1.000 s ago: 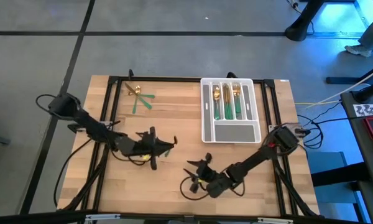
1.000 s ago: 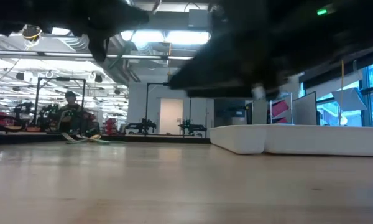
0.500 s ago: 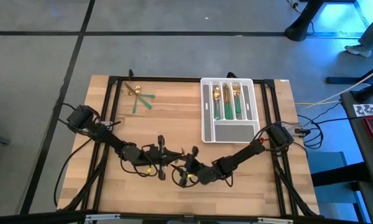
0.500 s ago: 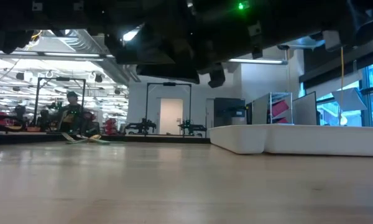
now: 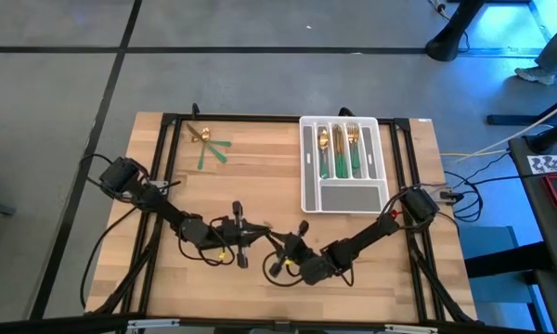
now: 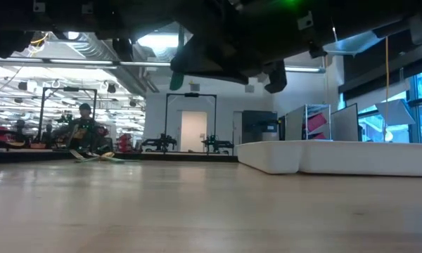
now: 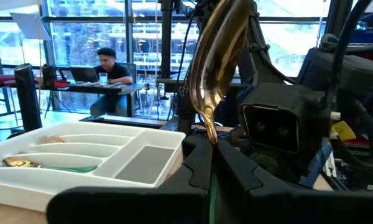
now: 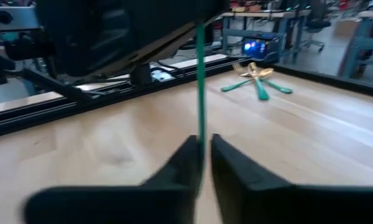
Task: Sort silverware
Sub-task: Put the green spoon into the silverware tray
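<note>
As the two arms meet over the near middle of the worktop (image 5: pixel 260 181), my left tool (image 7: pixel 210 149) is clamped tight on one spoon (image 7: pixel 217 62), gold bowl standing up above my fingers. My right tool (image 8: pixel 202 146) is there too, fingers drawn almost together with the spoon's slim green handle between them, not yet pinched. One spoon, two tools at it, held up clear of the wood.

Count time. Far left on the worktop lies a small crossed heap of loose pieces (image 5: pixel 209 148); I make it three. Far right sits one white tray (image 5: pixel 306 167): three long slots, each with gold-and-green silverware, and one wide slot nearest me. How many per slot I can't tell.
</note>
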Available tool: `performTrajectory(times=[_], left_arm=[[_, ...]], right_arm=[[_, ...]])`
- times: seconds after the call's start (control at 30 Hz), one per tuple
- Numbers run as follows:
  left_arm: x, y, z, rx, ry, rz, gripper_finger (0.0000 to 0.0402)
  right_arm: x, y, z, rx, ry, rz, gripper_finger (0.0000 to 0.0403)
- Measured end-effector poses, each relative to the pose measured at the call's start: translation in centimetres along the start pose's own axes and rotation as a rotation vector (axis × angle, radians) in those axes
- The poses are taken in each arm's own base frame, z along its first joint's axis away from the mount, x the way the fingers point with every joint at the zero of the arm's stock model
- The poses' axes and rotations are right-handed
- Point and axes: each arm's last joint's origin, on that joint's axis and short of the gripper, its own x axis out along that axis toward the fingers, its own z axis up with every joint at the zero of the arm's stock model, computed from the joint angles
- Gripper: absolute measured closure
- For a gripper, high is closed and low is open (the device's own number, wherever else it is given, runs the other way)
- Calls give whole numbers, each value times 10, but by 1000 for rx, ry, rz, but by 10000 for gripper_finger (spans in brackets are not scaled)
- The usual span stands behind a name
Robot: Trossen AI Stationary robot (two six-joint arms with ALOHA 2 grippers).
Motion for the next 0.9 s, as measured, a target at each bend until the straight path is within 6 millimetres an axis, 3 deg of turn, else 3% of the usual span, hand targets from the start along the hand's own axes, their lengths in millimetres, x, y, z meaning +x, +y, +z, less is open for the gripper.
performTrajectory(times=[0.07,0.2,0.37,0.5,0.63,0.73,0.9], left_arm=[[0,0,0,3,1,0,394],[0,0,0,8,2,-1,370],[-4,1,-3,68,9,-9,301],[-9,5,-8,104,30,-10,247],[-13,10,-13,115,56,38,221],[-14,12,-16,129,72,59,216],[-15,15,-22,159,111,66,215]], right_arm=[[1,0,0,2,8,22,390],[1,0,-1,-15,23,31,386],[-5,-8,10,-35,51,-3,395],[-16,-25,24,-63,112,-34,398],[-30,-59,56,-56,212,-92,399],[-33,-99,88,-12,349,-142,400],[-14,-175,122,76,613,-225,401]])
